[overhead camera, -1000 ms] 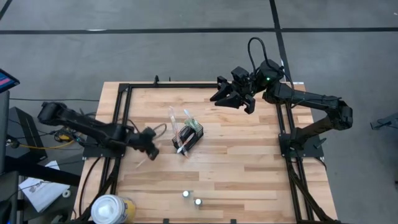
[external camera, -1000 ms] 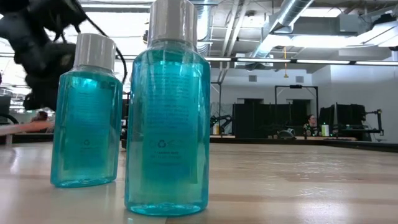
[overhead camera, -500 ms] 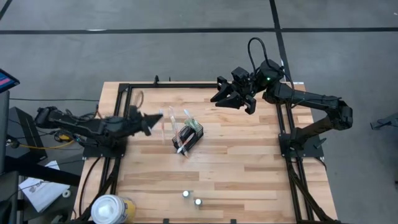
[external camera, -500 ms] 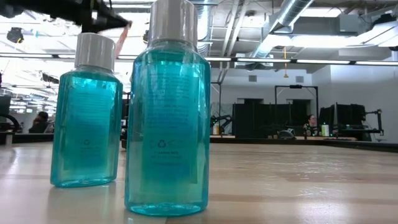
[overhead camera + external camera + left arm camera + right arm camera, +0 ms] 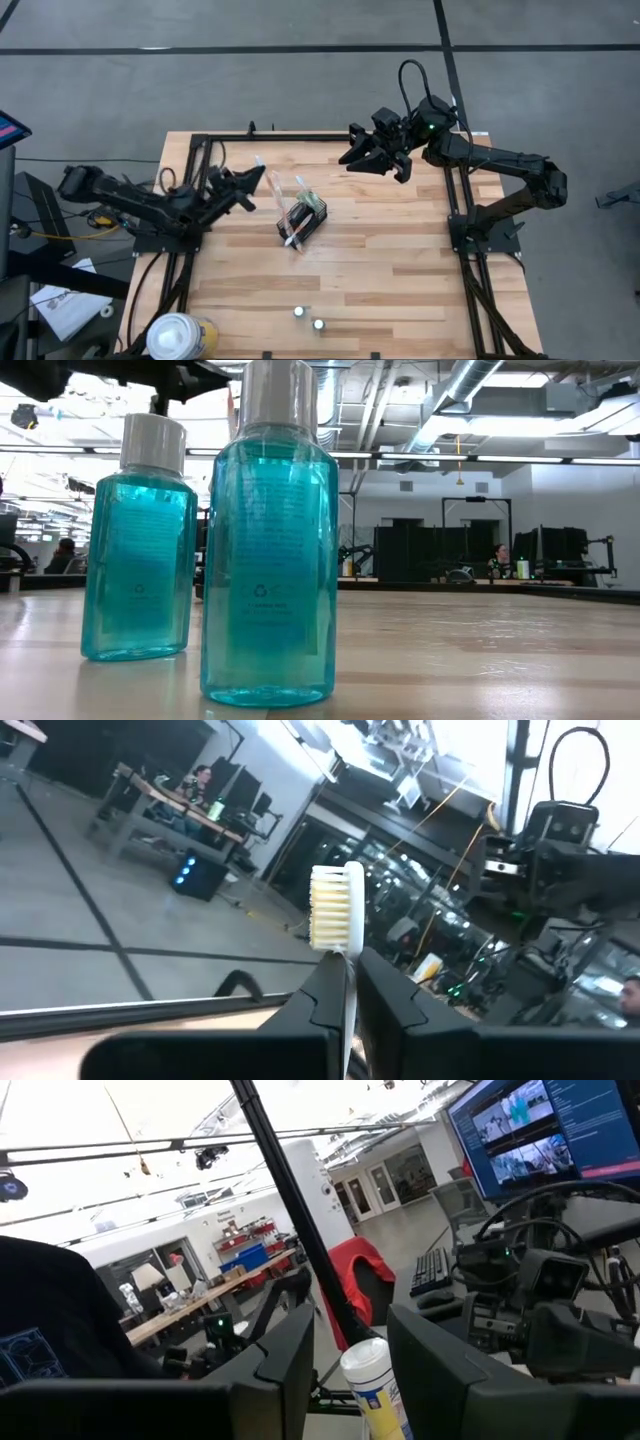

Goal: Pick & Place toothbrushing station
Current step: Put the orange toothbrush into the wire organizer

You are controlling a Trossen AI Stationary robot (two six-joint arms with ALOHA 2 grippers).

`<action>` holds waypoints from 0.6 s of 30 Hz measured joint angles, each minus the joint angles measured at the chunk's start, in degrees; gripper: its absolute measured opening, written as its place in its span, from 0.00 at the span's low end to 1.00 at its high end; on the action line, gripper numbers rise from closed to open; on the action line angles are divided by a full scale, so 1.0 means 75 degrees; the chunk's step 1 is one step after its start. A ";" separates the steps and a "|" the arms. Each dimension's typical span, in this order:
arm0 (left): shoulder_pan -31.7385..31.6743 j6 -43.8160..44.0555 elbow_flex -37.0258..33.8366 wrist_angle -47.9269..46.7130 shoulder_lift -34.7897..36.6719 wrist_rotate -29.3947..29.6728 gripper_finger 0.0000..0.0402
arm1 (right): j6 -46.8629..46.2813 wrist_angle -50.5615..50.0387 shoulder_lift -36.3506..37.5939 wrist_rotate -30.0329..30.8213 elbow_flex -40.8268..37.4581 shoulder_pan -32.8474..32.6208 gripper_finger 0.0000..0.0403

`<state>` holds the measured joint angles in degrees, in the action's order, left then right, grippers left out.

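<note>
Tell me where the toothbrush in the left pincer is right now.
In the high view the toothbrush is clamped in the left pincer over the table's left half, just left of the black mesh holder; the left wrist view shows its bristles pointing up.

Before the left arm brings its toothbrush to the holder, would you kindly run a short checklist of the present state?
1. Left tool shut on the toothbrush: ok.
2. Bristle end clear of the fingers: ok.
3. Black mesh holder upright on the table: ok, brushes already in it.
4. Free room left inside the holder: cannot tell.
5. Right tool waits at the table's far side, away from the holder: ok.
6. Two blue bottles stand at the near edge, off the path: ok.
</note>
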<state>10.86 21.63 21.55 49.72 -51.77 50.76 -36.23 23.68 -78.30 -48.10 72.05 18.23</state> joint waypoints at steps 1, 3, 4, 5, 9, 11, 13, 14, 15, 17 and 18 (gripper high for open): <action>0.0008 -0.0001 0.0001 0.0424 -0.0311 -0.0046 0.01 | -0.0042 -0.0002 0.0000 0.0000 0.0000 0.0011 0.30; 0.0013 -0.0020 0.0010 0.1340 -0.0948 -0.0211 0.01 | -0.0175 -0.0002 0.0000 0.0000 0.0000 0.0036 0.30; 0.0013 -0.0020 0.0055 0.1674 -0.1250 -0.0259 0.01 | -0.0207 -0.0002 0.0000 0.0002 0.0000 0.0039 0.30; 0.0013 -0.0020 0.0136 0.1883 -0.1554 -0.0347 0.00 | -0.0229 -0.0002 0.0000 0.0002 0.0000 0.0042 0.30; 0.0097 0.0050 0.0571 0.2023 -0.2476 -0.0493 0.00 | -0.0238 -0.0002 0.0000 0.0006 0.0000 0.0042 0.30; 0.0171 0.0061 0.0712 0.2010 -0.2827 -0.0492 0.00 | -0.0241 -0.0002 0.0000 0.0009 0.0000 0.0042 0.30; 0.0233 0.0118 0.0790 0.2013 -0.3085 -0.0458 0.00 | -0.0267 -0.0002 0.0000 0.0006 0.0000 0.0036 0.30; 0.0281 0.0128 0.0791 0.2006 -0.3167 -0.0375 0.00 | -0.0267 -0.0007 0.0000 0.0003 0.0000 0.0036 0.30; 0.0339 0.0131 0.0791 0.2018 -0.3244 -0.0257 0.00 | -0.0267 -0.0005 0.0000 0.0001 0.0000 0.0036 0.30; 0.0495 0.0072 0.0791 0.1995 -0.3355 -0.0011 0.00 | -0.0268 -0.0005 0.0000 -0.0031 0.0000 0.0036 0.30; 0.0582 -0.0030 0.0791 0.1965 -0.3376 0.0071 0.00 | -0.0303 -0.0005 0.0000 -0.0050 0.0000 0.0036 0.30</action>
<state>15.23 21.40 27.49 64.46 -77.09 51.29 -38.50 23.64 -78.30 -48.47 72.05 18.50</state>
